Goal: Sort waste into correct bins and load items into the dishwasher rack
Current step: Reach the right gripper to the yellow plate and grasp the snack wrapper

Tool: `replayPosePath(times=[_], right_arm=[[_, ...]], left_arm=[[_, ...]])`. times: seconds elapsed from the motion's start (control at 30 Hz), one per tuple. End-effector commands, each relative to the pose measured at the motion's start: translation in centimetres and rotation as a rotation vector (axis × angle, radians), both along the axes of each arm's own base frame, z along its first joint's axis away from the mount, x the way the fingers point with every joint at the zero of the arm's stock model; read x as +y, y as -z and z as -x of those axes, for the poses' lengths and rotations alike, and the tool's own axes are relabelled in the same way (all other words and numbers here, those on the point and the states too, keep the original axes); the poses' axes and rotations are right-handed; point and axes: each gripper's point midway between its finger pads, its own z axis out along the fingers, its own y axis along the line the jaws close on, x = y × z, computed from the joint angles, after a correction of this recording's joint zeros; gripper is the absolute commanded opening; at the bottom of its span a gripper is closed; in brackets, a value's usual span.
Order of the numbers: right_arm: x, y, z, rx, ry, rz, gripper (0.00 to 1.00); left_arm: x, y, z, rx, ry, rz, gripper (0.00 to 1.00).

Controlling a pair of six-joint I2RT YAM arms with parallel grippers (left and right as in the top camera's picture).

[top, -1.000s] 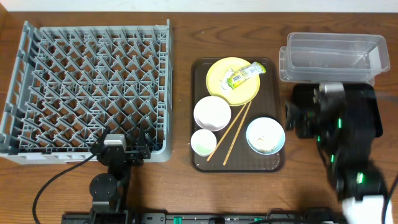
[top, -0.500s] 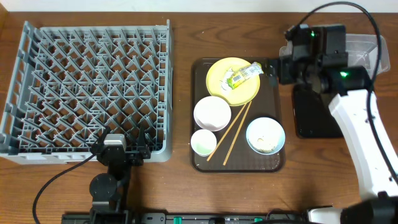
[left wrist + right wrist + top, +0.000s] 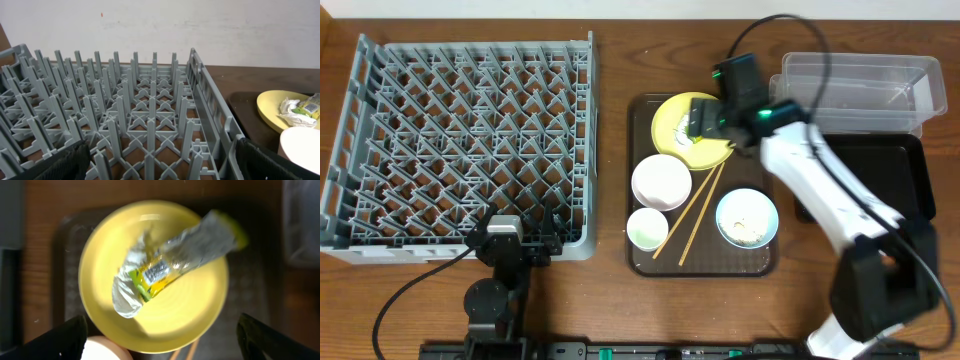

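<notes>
The yellow-green wrapper (image 3: 170,265) lies on the round yellow plate (image 3: 155,280) at the back of the brown serving tray (image 3: 760,260). My right gripper (image 3: 160,340) hovers open and empty above the plate (image 3: 670,125); in the overhead view it hides the wrapper. The white bowl (image 3: 661,182), small white cup (image 3: 647,228), chopsticks (image 3: 692,215) and light blue bowl (image 3: 747,218) holding rice scraps sit on the same tray. My left gripper (image 3: 160,167) is open and empty at the grey rack's (image 3: 470,140) front right corner.
The clear tub (image 3: 855,88) stands at the back right, with the black tray (image 3: 885,180) just in front of it. The left wrist view shows the rack's pegs (image 3: 140,115) and the plate's edge (image 3: 280,107) to the right.
My right arm has swung from over the black tray at the right, past the tub, leftward to above the yellow plate. The left arm has not moved.
</notes>
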Motion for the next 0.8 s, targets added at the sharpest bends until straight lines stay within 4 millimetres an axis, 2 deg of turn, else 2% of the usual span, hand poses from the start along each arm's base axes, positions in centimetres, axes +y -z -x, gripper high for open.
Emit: replayPosePath(times=[0.0, 0.13, 0.27, 0.4, 0.5, 0.77], right_arm=[[-0.3, 1.9, -0.9, 0.009, 0.227, -0.023, 0.88], [0.2, 4.9, -1.4, 0.042, 0.287, -0.044, 0.87], [0.4, 6.5, -2.4, 0.036, 0.307, -0.059, 0.86], [1.0, 7.3, -3.2, 0.019, 0.303, -0.079, 0.82], [1.2, 7.6, -3.6, 0.007, 0.301, -0.089, 0.70], [0.7, 8.3, -3.6, 0.012, 0.313, -0.067, 0.67]], left_arm=[[-0.1, 1.5, 0.1, 0.045, 0.010, -0.009, 0.94], [-0.1, 1.6, 0.1, 0.047, 0.010, -0.008, 0.94], [-0.1, 2.0, 0.0, 0.068, 0.011, -0.008, 0.94], [-0.1, 2.8, 0.0, 0.100, 0.011, -0.009, 0.94], [-0.1, 3.1, 0.0, 0.116, 0.011, -0.009, 0.94], [-0.1, 3.2, -0.1, 0.118, 0.011, -0.009, 0.94]])
